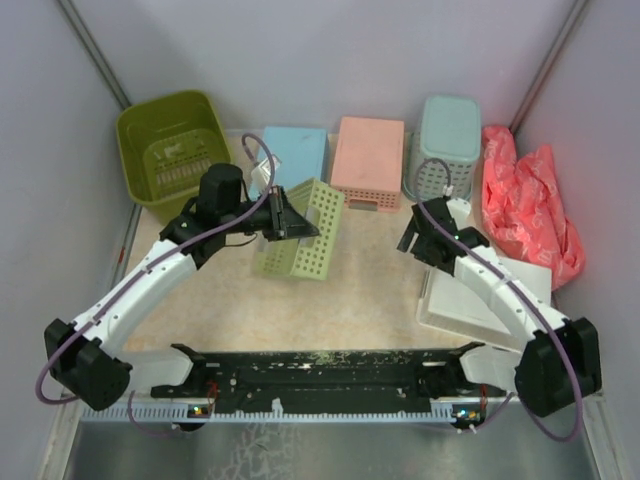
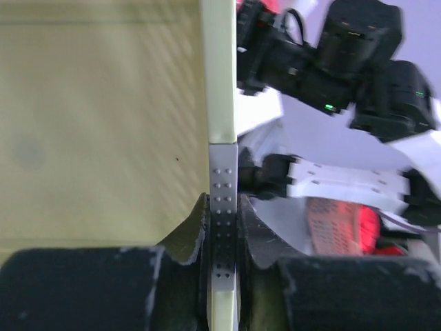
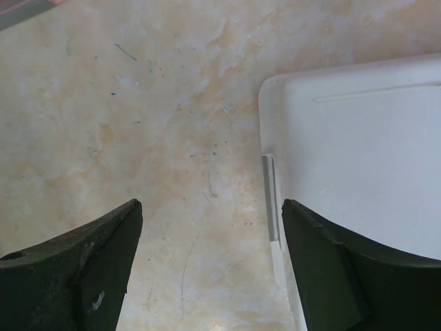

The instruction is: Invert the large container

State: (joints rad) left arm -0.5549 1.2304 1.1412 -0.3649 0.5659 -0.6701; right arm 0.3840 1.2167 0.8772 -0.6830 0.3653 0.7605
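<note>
Olive-green tub: here it is, tucked in the far left corner of the surface [image 1: 350,300]. It stands upright with its mouth up, and the slotted bottom shows inside. Neither arm is touching it.

Left tool: the left tool [image 1: 290,215] reaches toward the middle, just right of the tub and in front of it. In the wrist view [image 2: 222,221] both fingers are pressed onto a thin perforated wall, one on each side.

In its grip: that's the large container, pale green, dotted with holes and tipped steeply on edge. Its near end is down by the surface, but contact cannot be told. Up close its rim [image 2: 220,69] runs straight up out of the fingers.

Right tool: the right tool [image 1: 425,235] is over on the right side, well apart from the tub. The wrist camera [image 3: 210,262] shows the fingers spread wide with nothing between them, only bare marbled surface [image 3: 138,103].

Under the right arm: a flat white panel [image 1: 470,300]. Its rounded corner [image 3: 358,152] lies just beside the right-hand finger.

Back row: a blue box [image 1: 295,150], then a pink box [image 1: 368,160], then a teal basket [image 1: 448,140] with lattice sides.

Far right: a crumpled red bag [image 1: 525,205] against the wall.
</note>
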